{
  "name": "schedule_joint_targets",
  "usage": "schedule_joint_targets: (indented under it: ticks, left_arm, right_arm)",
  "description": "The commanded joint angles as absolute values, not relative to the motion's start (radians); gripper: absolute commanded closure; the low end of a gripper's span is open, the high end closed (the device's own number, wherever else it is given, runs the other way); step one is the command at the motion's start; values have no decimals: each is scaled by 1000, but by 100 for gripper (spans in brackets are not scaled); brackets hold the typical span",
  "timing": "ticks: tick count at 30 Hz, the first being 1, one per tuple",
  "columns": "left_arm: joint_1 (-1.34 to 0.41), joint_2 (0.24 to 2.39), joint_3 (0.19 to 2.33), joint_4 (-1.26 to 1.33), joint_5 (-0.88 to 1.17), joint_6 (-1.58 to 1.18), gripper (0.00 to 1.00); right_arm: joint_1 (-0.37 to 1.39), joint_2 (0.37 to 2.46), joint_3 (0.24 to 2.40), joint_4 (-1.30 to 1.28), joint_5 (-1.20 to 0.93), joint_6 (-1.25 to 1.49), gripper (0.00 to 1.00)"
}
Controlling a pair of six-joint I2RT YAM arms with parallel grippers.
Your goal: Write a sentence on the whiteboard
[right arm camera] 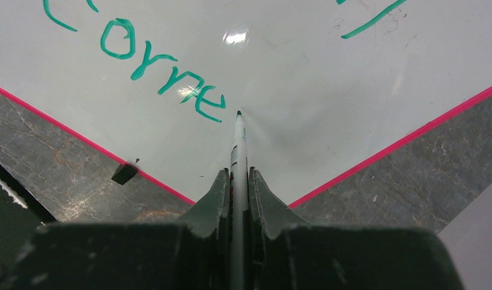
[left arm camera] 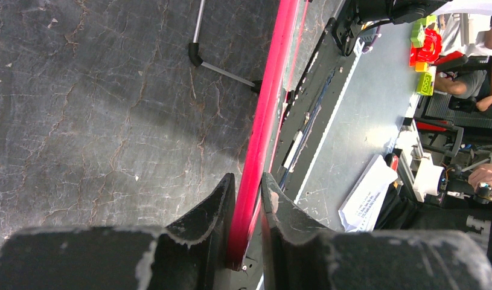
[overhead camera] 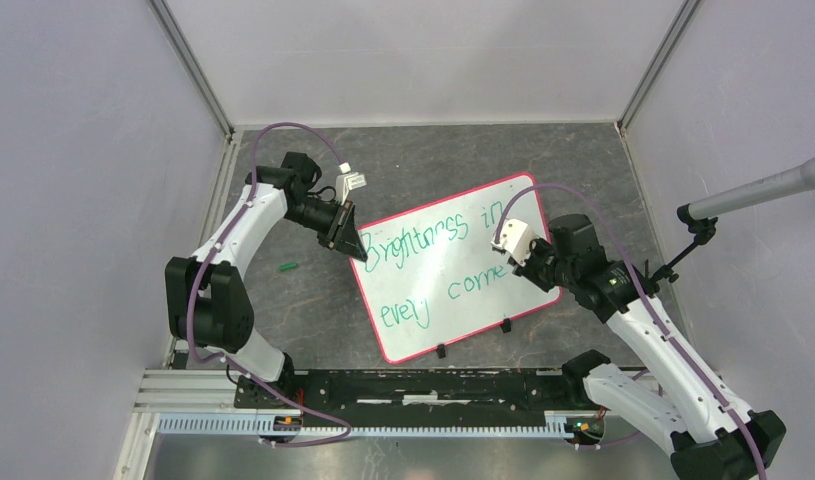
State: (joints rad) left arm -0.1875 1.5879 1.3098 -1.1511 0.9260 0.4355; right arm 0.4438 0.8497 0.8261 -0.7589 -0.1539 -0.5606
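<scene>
progress: green handwritten sentence on glossy white red-rimmed whiteboard read up to "corne", final "r." left | left tool clamped on board rim | right tool clenched on slim white marker

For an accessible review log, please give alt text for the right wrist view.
The right hand grips a marker, its tip close to the whiteboard just after green lettering reading "corne". The board's red-pink rim edges converge toward the hand, with dark cracked tabletop on either side.
</scene>
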Motion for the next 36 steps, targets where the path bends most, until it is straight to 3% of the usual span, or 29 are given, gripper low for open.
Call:
schedule_joint_targets:
  ticks: [1, 25, 36]
  left_arm:
    - [-230, 1601, 1289, -1078, 845, 449, 98]
    - [-230, 1614, 1291, -1078, 841, 449, 97]
    - [-230, 1619, 1294, -1078, 842, 451, 98]
  right_arm:
    - [441, 845, 814, -703, -132, -572, 100]
    - [441, 859, 805, -715, -61, -599, 100]
    - [442, 877, 775, -795, -121, -640, 100]
